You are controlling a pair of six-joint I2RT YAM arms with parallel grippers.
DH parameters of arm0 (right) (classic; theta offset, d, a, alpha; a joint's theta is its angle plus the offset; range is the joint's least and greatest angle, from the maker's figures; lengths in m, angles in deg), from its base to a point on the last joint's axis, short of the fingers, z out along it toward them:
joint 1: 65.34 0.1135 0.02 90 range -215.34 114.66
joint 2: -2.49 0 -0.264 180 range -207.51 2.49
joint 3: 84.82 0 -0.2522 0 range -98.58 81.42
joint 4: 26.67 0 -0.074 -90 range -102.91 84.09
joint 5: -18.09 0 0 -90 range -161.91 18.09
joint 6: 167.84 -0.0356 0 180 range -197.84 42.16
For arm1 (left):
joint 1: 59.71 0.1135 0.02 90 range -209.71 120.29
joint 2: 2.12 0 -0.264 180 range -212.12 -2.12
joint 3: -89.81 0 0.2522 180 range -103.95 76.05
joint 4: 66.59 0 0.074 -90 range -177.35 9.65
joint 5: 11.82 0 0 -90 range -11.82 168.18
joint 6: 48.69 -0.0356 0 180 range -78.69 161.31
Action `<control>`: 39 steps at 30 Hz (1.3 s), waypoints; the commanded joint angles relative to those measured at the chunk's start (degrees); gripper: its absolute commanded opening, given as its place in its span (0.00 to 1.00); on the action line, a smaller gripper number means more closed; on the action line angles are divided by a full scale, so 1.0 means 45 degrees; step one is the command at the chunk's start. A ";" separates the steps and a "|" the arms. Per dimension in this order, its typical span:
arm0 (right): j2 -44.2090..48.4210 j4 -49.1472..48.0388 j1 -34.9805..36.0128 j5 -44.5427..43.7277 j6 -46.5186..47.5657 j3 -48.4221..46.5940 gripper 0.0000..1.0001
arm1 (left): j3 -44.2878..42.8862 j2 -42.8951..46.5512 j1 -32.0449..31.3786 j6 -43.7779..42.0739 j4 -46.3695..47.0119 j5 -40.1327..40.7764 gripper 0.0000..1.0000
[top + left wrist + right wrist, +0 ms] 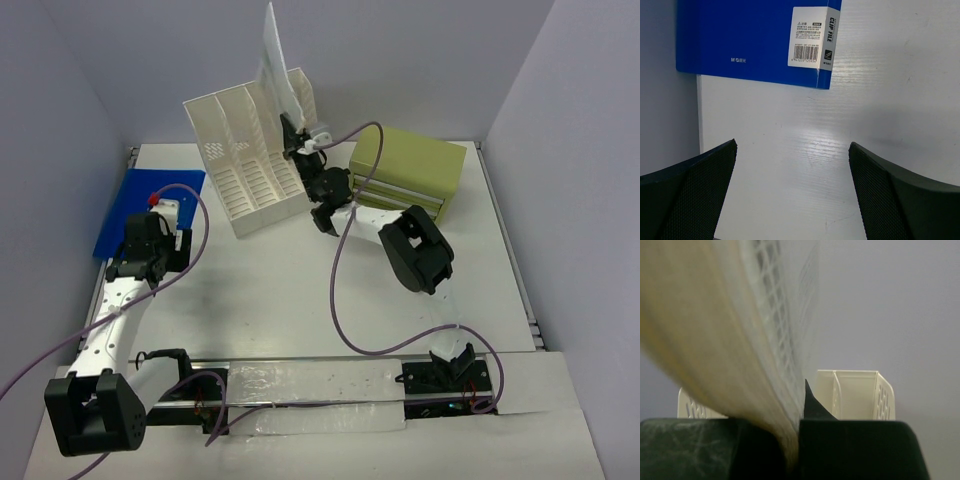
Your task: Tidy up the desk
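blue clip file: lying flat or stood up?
Flat. The blue clip file lies cover-up on the desk; in the left wrist view its label faces up and one edge overhangs the desk's side.

Left pincer (pixel 792 145) hangs low with jaws wide, right pincer (pixel 799 427) reaches far, raised and clamped.

We see plain, pale grey walls (pixel 420 60) standing on three sides, left, back and right, softly and evenly lit.
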 commanded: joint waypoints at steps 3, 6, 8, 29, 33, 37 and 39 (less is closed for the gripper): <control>-0.0359 0.0159 -0.0011 -0.0243 -0.0087 0.1211 0.00 | -0.0139 0.0145 0.0133 -0.0034 0.0367 -0.0374 0.99; -0.0516 0.0109 -0.0011 -0.0311 -0.0048 0.1367 0.00 | -0.0138 0.0086 0.0153 -0.0053 0.0399 -0.0371 0.99; -0.0535 0.0095 0.0006 -0.0314 -0.0101 0.1512 0.00 | -0.0075 0.0111 0.0153 -0.0098 0.0438 -0.0327 0.99; 0.1017 0.1261 0.0272 -0.1849 -0.0281 0.2732 0.72 | -0.0487 -0.1710 0.0236 -0.1053 0.0508 -0.1259 0.99; 0.2880 0.1496 0.0798 -0.3077 -0.0152 0.4148 0.72 | -0.1374 -0.4067 0.0250 -0.1219 0.1407 -0.0135 0.99; 0.3842 0.1449 0.1609 -0.3798 0.0447 0.5378 0.73 | -0.1276 -0.5144 0.0473 -0.1369 0.2235 0.0723 0.99; 0.4238 0.1420 0.2196 -0.4058 0.0866 0.5962 0.73 | -0.0932 -0.5344 0.0892 -0.1406 0.2568 0.0461 0.97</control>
